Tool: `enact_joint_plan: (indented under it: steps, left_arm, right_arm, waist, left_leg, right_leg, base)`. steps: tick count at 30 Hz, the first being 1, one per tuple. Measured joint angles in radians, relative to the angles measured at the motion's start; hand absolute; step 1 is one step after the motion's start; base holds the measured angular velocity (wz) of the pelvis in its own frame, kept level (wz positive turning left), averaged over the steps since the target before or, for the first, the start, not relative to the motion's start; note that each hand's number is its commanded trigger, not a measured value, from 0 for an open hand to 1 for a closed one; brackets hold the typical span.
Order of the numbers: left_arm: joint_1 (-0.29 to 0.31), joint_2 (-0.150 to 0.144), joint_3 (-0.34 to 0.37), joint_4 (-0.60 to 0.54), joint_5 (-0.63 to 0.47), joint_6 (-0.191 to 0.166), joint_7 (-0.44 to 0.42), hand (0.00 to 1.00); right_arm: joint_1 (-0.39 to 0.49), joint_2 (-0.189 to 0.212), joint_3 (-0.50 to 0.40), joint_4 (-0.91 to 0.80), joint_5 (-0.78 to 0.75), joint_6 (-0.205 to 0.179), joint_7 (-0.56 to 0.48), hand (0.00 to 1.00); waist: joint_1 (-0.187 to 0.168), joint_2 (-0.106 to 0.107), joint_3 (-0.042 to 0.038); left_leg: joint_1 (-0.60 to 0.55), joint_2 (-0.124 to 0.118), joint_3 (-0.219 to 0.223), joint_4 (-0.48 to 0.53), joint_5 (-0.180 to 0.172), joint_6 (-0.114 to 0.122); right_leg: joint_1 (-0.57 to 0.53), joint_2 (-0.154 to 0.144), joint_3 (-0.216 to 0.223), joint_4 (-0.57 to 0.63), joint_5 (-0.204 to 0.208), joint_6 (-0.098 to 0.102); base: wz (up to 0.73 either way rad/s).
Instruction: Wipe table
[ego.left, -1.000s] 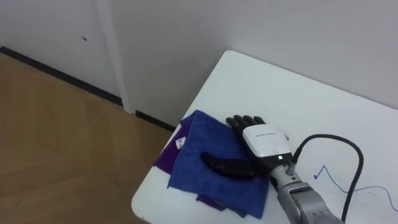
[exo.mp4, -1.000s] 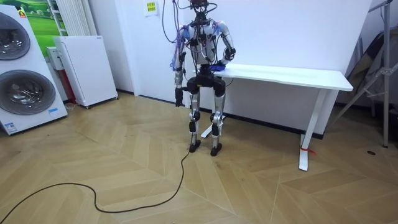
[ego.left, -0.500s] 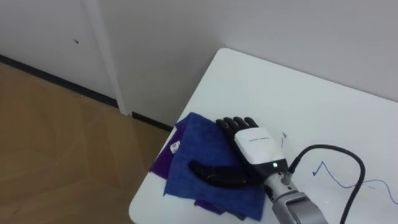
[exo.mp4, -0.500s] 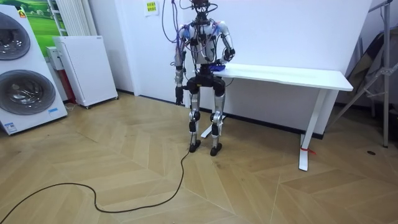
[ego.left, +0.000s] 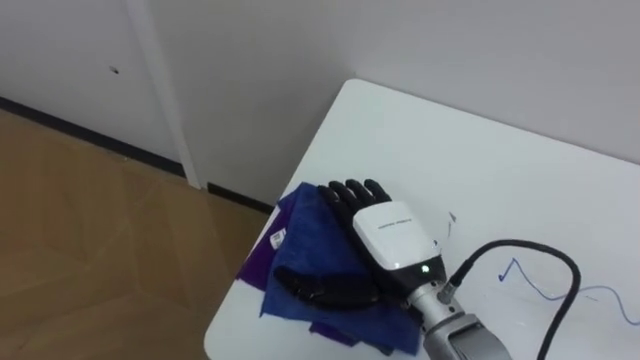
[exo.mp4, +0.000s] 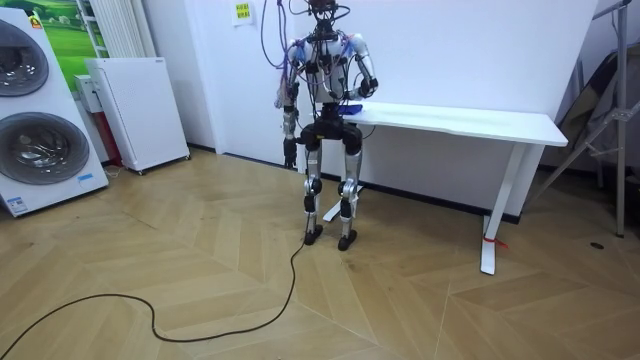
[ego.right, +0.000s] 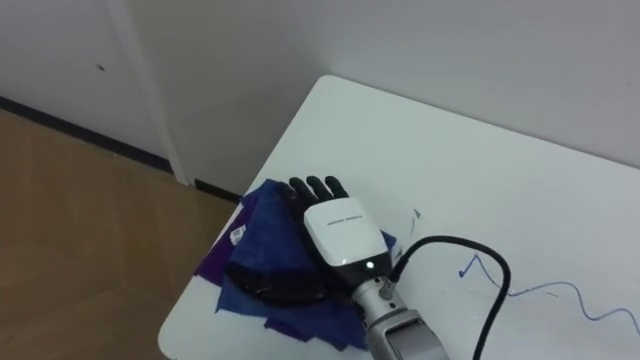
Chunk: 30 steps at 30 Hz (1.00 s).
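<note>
A blue cloth (ego.left: 300, 245) with a purple layer and a small white tag lies at the left end of the white table (ego.left: 480, 160), close to its front corner. My right hand (ego.left: 385, 235) lies flat on top of it, open, fingers straight and pointing away from me, thumb spread to the left. The right eye view shows the same cloth (ego.right: 262, 240) under that hand (ego.right: 340, 232). In the room view I stand at the table's end on the room view's left, and my left hand (exo.mp4: 288, 153) hangs by my side.
Thin blue pen lines (ego.left: 535, 285) mark the tabletop to the right of my hand. The table stands against a white wall, with wooden floor (ego.left: 80, 240) beyond its left edge. The room view shows a washing machine (exo.mp4: 35, 110) and a white cabinet (exo.mp4: 135, 110) farther left.
My right hand has slid a little to the left on the cloth and its thumb has spread further left. The camera has shifted slightly as well.
</note>
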Motion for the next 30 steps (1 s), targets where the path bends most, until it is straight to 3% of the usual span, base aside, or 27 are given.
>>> enact_joint_plan:
  steps: [13, 20, 30]
  left_arm:
    - [-0.002, -0.003, 0.0, 0.018, -0.008, 0.002, -0.007, 0.0]
    - [-0.023, -0.012, 0.002, 0.061, -0.007, 0.003, -0.002, 0.0]
    - [-0.06, -0.012, -0.002, 0.104, -0.013, -0.006, 0.025, 0.0]
  right_arm:
    - [0.005, 0.001, 0.011, -0.03, 0.022, -0.017, -0.011, 0.0]
    - [0.114, -0.008, 0.019, -0.023, 0.011, -0.014, 0.041, 0.0]
    - [0.091, -0.031, 0.014, 0.127, 0.008, -0.104, -0.113, 0.0]
  waist:
    - [0.004, 0.005, -0.0029]
    - [0.004, 0.004, -0.0027]
    - [-0.033, 0.015, -0.0005]
  left_leg:
    - [-0.003, 0.005, 0.015, 0.0, -0.001, 0.0]
    - [-0.002, 0.005, 0.023, 0.0, -0.002, -0.001]
    - [-0.001, 0.003, 0.02, 0.001, -0.006, 0.0]
  right_leg:
    - [-0.013, 0.001, -0.003, 0.011, 0.0, 0.0]
    - [-0.013, 0.001, -0.004, 0.009, 0.0, 0.0]
    - [-0.008, -0.001, -0.005, 0.007, 0.0, 0.0]
  base:
    - [-0.02]
    - [0.0]
    - [0.0]
